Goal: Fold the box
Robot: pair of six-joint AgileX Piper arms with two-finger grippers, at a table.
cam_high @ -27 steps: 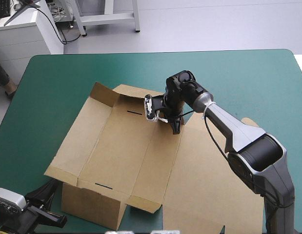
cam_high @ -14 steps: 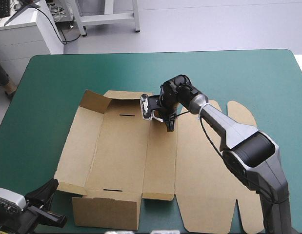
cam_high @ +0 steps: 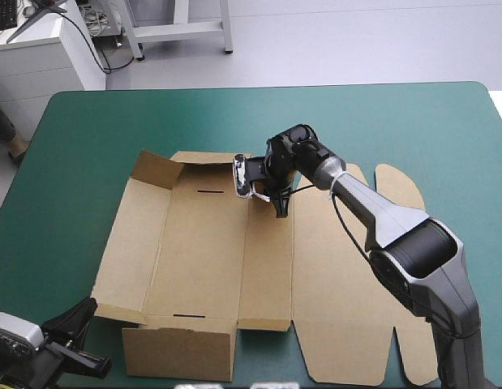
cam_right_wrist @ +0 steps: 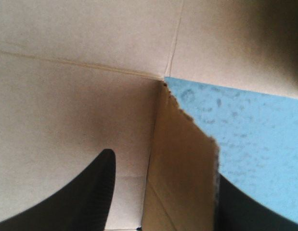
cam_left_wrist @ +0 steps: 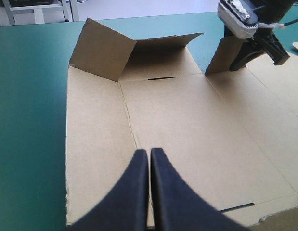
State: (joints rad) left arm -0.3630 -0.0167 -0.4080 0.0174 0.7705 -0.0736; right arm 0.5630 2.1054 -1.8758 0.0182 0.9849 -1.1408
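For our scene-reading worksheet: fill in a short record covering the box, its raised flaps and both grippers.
box: brown sheet, mostly flat on the teal-green table
far-left flap: standing up
right gripper: fingers open, another raised flap between them
left gripper: fingers shut, above the box's near edge

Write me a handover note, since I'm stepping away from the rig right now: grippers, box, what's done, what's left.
Left gripper: shut, empty, by the box's near-left corner.
Right gripper: open, straddling a small flap at the far edge.
Box: mostly flat on the teal-green table; far-left flap raised, near end wall looks raised.
Done: only those first bends.
Left: raise and tuck the remaining walls.
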